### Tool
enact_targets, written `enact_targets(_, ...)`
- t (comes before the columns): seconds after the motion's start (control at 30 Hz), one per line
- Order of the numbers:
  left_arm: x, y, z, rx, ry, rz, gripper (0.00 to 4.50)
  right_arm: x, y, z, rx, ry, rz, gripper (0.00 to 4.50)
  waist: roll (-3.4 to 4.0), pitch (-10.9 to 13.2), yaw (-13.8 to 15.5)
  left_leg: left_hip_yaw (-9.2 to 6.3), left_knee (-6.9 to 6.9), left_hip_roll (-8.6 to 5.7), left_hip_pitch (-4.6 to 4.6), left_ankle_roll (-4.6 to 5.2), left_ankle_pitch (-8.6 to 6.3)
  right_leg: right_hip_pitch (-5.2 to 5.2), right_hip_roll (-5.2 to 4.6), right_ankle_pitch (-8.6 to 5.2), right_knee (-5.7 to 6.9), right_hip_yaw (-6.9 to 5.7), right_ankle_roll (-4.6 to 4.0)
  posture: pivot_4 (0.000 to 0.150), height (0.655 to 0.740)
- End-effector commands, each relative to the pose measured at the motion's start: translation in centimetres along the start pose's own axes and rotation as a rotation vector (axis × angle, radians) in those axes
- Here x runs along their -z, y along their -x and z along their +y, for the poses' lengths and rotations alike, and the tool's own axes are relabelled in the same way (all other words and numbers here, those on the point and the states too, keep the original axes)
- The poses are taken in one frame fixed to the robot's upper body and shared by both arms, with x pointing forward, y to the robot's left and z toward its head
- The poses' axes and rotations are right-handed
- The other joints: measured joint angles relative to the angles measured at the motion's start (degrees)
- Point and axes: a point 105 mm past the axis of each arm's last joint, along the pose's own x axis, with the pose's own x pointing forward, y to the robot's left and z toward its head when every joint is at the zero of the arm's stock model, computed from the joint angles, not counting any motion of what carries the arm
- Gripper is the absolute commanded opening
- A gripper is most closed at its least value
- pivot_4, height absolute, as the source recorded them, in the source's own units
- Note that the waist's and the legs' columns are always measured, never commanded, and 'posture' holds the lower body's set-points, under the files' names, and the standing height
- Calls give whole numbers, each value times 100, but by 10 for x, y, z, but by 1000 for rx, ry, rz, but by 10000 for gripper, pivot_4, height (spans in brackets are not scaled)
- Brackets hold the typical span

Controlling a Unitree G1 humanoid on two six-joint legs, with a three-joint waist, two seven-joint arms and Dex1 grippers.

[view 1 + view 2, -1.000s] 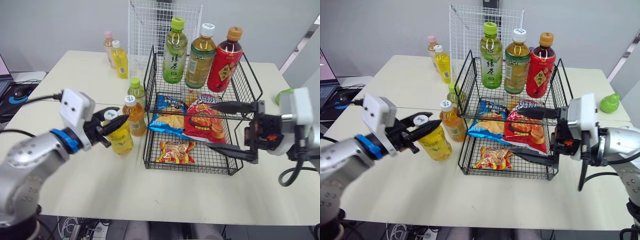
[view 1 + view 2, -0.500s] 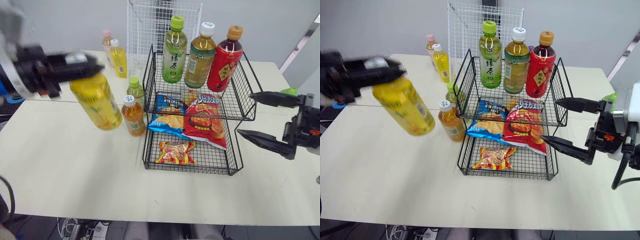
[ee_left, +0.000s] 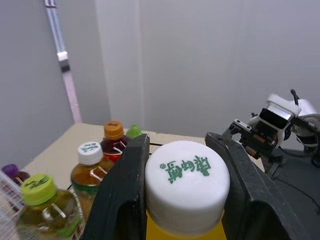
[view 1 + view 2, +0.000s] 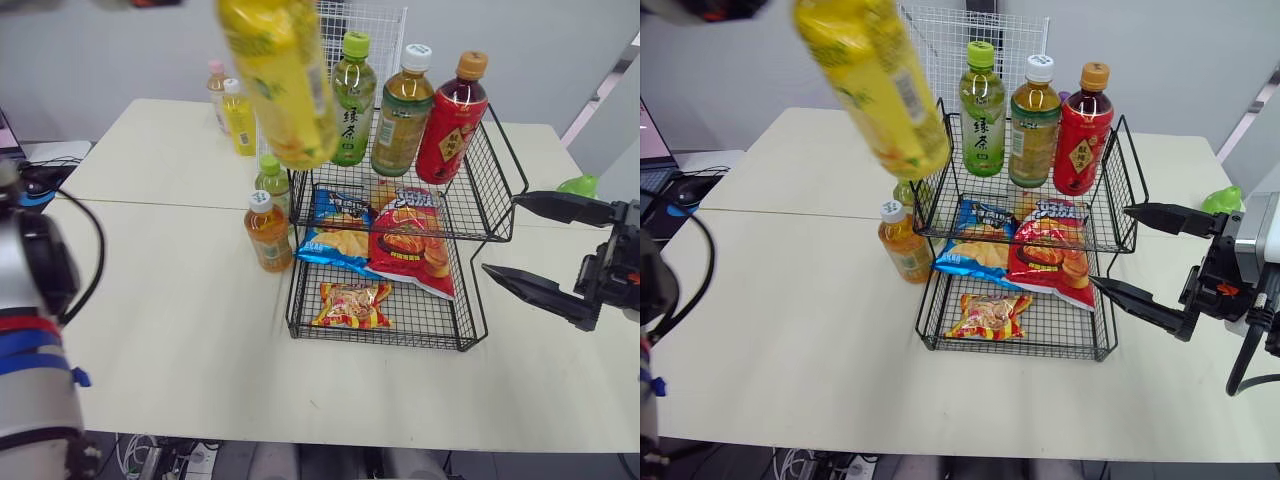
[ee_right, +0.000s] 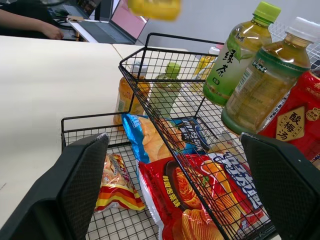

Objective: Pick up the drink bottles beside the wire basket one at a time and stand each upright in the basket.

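Observation:
My left gripper (image 3: 180,145) is shut on the white cap of a yellow drink bottle (image 4: 280,80). The bottle hangs tilted, high above the table, over the left end of the two-tier black wire basket (image 4: 508,160). A green tea bottle (image 4: 347,100), an amber bottle (image 4: 400,110) and a red bottle (image 4: 450,115) stand upright in the basket's upper tier. Left of the basket, on the table, stand an orange bottle (image 4: 267,232) and a green-capped bottle (image 4: 270,185). My right gripper (image 4: 500,233) stands open just right of the basket, holding nothing.
Snack bags (image 4: 400,240) lie in the lower tier. A small yellow bottle (image 4: 238,118) and a pink-capped one (image 4: 216,88) stand at the back left. A white wire panel (image 4: 380,25) rises behind the basket. A green object (image 4: 575,185) sits at the right.
My left gripper has lifted the yellow bottle off the table, up and to the right, to above the basket's left end. My right gripper has drawn back to the right, out of the basket.

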Motion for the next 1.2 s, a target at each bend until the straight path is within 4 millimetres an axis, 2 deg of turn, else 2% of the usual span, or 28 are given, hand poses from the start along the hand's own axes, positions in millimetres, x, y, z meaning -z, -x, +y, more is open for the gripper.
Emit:
enact_targets(0.03, -10, -28, 4, 24, -134, -39, 13659, -11, 3, 0, 53, 43, -30, 45000, 1, 1, -5, 0, 0, -1, -2, 0, 0, -1, 0, 0, 0, 0, 0, 1500, 7360)
enact_targets(0.27, 24, -88, 14, 91, -94, -68, 13659, -14, 6, -5, 136, 44, -23, 45000, 7, 0, -27, 1, 7, -3, -65, 0, 2, -63, 3, 16, 11, 4, -25, 1500, 7360)
enact_targets(0.47, 43, -119, 19, 84, -57, -69, 13659, -12, 7, -1, 146, 41, 5, 45000, 9, 1, -22, 0, 8, -7, -70, 0, 1, -66, 3, 16, 10, 5, -25, 1500, 7360)
enact_targets(0.77, 63, -129, 19, 130, -59, -14, 13659, -14, 4, 1, 148, 49, 13, 45000, 14, -1, -22, -1, 8, -8, -70, 0, 2, -66, 3, 16, 12, 4, -25, 1500, 7360)
enact_targets(1.0, 66, -129, 19, 144, -73, 3, 13659, -16, 4, -1, 165, 62, 14, 45000, 18, -3, -21, -2, 12, -8, -69, 0, 2, -63, 3, 16, 14, 3, -25, 1500, 7360)
enact_targets(1.03, 66, -129, 19, 151, -70, 6, 20867, -16, 4, -2, 172, 65, 14, 45000, 18, -3, -21, -2, 13, -8, -68, 0, 2, -62, 3, 16, 14, 3, -25, 1500, 7360)
enact_targets(1.07, 67, -129, 18, 156, -68, 8, 22334, -16, 4, -3, 178, 68, 14, 45000, 18, -3, -21, -3, 13, -8, -68, 0, 2, -62, 3, 16, 14, 2, -25, 1500, 7360)
enact_targets(1.2, 65, -128, 15, 183, -75, 6, 34980, -17, 5, -6, 193, 73, 14, 45000, 18, -3, -21, -3, 13, -9, -68, 0, 2, -62, 3, 16, 15, 1, -25, 1500, 7360)
